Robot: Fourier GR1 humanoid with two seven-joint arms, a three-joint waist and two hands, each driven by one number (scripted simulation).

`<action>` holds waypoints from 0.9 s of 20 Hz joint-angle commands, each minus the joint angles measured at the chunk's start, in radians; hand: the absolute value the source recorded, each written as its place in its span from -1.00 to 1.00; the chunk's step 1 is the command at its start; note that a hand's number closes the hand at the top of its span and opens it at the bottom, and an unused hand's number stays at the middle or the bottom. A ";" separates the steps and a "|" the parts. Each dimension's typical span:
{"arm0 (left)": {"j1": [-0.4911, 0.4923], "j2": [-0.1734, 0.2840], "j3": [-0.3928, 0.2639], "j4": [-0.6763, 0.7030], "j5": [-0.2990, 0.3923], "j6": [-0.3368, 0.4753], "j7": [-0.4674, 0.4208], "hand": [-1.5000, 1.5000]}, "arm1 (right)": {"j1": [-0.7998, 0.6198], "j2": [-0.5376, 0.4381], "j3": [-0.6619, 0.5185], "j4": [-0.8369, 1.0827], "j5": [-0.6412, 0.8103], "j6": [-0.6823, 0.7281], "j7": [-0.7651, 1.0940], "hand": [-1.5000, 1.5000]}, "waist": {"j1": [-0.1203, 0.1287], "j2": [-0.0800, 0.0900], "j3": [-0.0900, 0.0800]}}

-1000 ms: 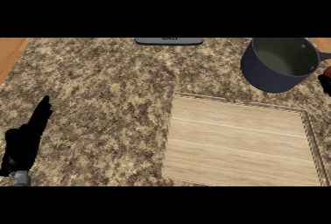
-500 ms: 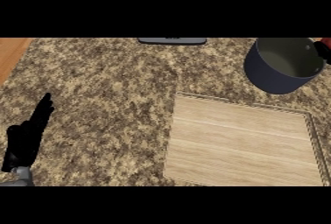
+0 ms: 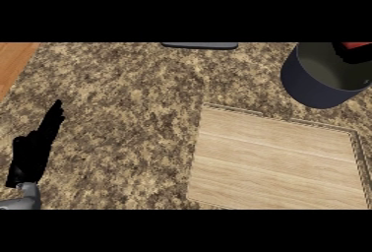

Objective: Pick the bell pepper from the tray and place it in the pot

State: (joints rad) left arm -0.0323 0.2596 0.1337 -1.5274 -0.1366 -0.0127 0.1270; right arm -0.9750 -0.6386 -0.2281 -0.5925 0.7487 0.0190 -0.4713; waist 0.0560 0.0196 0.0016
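Bell pepper [image 3: 356,45], only a red sliver of it, is showing at the upper right corner of the frame, over the open mouth of the dark blue pot [image 3: 320,83]; black fingers [image 3: 357,55] of the right hand are curling beneath it, though the grasp cannot be told for certain. Below the pot, the wooden tray [image 3: 280,162] is lying flat on the speckled counter [image 3: 131,98]. At the lower left, the left hand [image 3: 36,147] is resting open, fingers straight.

Black left hand [image 3: 33,152] with slim dark fingers [image 3: 53,114] on a grey forearm [image 3: 22,201]
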 commanded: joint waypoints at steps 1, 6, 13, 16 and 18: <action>0.004 0.000 0.003 0.001 0.001 -0.004 -0.012 0.00 | -0.059 -0.015 0.026 0.153 0.078 -0.104 -0.064 1.00 | 0.010 0.004 0.000; -0.011 0.006 0.001 -0.023 0.010 -0.020 0.002 0.00 | -0.103 0.026 -0.031 0.306 0.022 -0.035 -0.041 -1.00 | 0.029 0.013 0.002; -0.035 -0.014 -0.022 0.002 -0.006 -0.015 0.000 0.00 | -0.139 0.029 -0.086 0.386 -0.029 0.016 -0.131 -1.00 | 0.029 0.019 0.003; -0.019 -0.016 -0.012 -0.012 -0.002 -0.009 0.008 0.00 | -0.144 0.028 -0.118 0.399 -0.057 0.011 -0.162 -1.00 | 0.024 0.012 0.003; -0.025 -0.037 -0.027 0.003 -0.028 0.018 0.006 0.00 | -0.171 0.032 -0.190 0.391 -0.136 0.052 -0.202 -1.00 | 0.016 0.012 0.003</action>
State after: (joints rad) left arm -0.0501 0.2463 0.1240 -1.5270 -0.1424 -0.0190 0.1216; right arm -1.1198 -0.6050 -0.3470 -0.2123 0.6853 0.0384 -0.6187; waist 0.0786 0.0325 0.0043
